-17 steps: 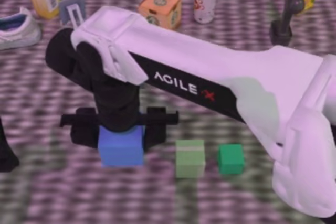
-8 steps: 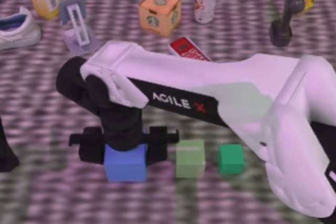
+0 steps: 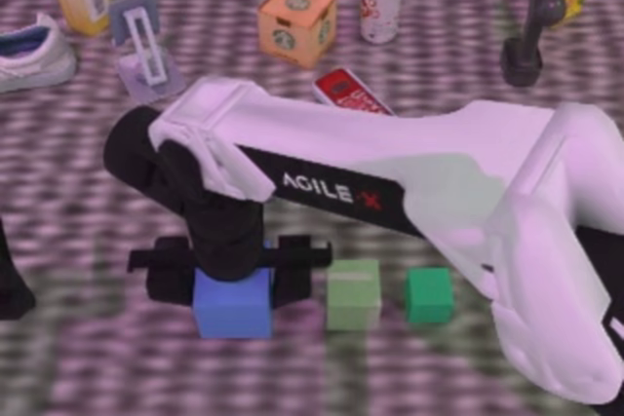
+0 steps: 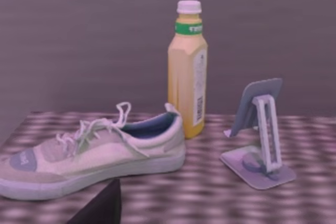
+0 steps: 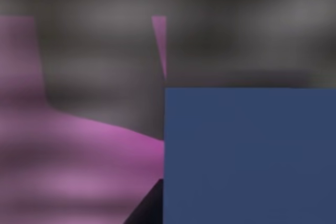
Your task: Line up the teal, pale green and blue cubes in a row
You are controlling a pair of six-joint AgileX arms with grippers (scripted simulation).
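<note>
While my right gripper [image 3: 232,262] straddles it with jaws pinching its two flat sides, I log the large matte blue cube [image 3: 232,305]: leftmost, just beside the pale sage green cube [image 3: 353,294] and small teal cube [image 3: 429,295]; judged rigid, light, non-slippery; left arm parked, its jaws I cannot tell.

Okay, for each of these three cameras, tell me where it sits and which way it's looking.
Top view: above the table, looking down on the right arm, whose right gripper straddles the blue cube.
Left wrist view: low on the parked left arm, facing a sneaker, juice bottle and phone stand; one dark fingertip shows.
Right wrist view: pressed close to the blue cube.
Shared: top and right wrist both show the blue cube; top and left wrist share the sneaker.
</note>
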